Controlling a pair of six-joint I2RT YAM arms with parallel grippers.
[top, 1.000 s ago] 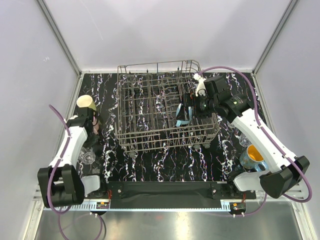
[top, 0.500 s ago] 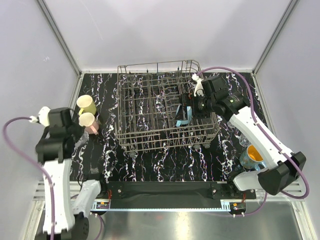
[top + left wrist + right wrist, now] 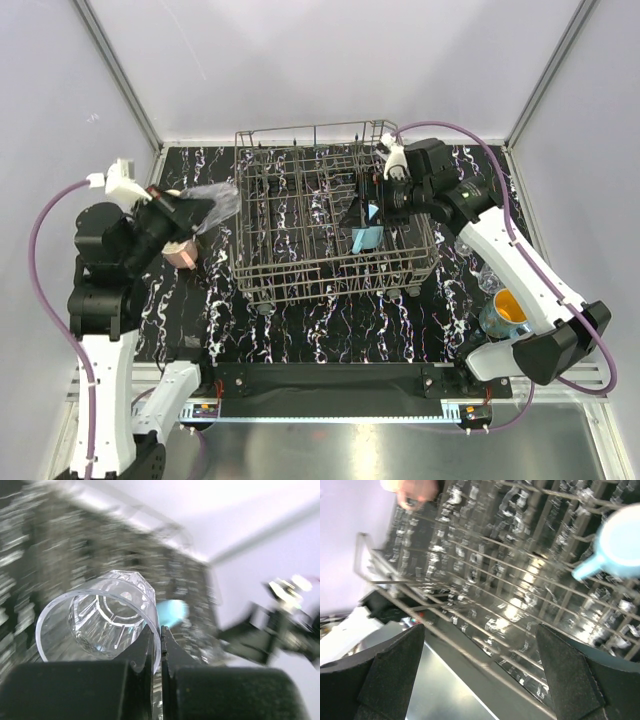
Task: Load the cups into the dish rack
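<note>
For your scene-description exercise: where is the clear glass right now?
Top view, left side: the clear glass is pinched in the left gripper, just beside the left wall of the dish rack.

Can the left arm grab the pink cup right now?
Probably not yet. The left gripper is shut on a glass, so its fingers are full. The pink cup sits uncovered just below that arm, so it looks easy to reach once the glass is put down.

Laboratory robot cell. You work inside a booth of plain white panels (image 3: 330, 60) framed by aluminium posts (image 3: 118, 75). A black marbled tabletop (image 3: 330, 320) forms the floor, a black mounting bar (image 3: 330, 380) carries the arm bases, and purple cables (image 3: 32, 250) loop free.
</note>
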